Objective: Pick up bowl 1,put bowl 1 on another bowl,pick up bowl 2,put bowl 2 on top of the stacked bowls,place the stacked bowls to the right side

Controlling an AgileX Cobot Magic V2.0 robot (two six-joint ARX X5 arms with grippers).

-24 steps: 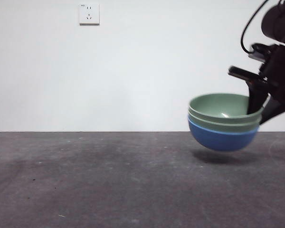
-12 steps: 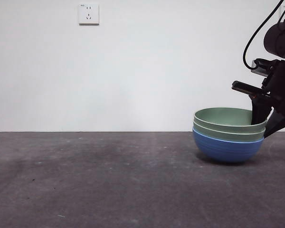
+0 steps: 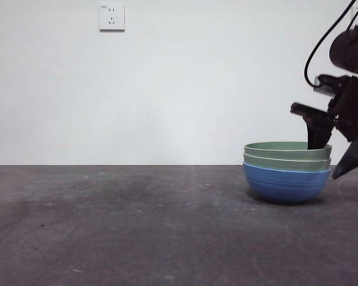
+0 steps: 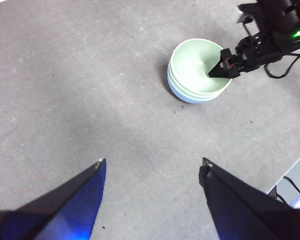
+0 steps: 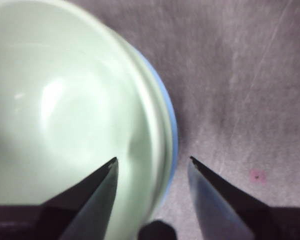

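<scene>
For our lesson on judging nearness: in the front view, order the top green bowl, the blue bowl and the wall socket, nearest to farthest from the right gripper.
1. Top green bowl: right gripper straddles its rim.
2. Blue bowl: bottom of the stack.
3. Wall socket: far upper left.

A blue bowl [image 3: 286, 183] with faint horizontal ribs is seen under two pale green bowls [image 3: 287, 152], each edged with a lighter rim. The table [image 3: 119, 226] is coloured dark grey, mottled with pale specks. The wall [image 3: 167, 83] is white, as is the socket [image 3: 111, 17]. The right gripper [image 5: 151, 165] is black, and a blue sheen is shown on the left gripper [image 4: 152, 167].
</scene>
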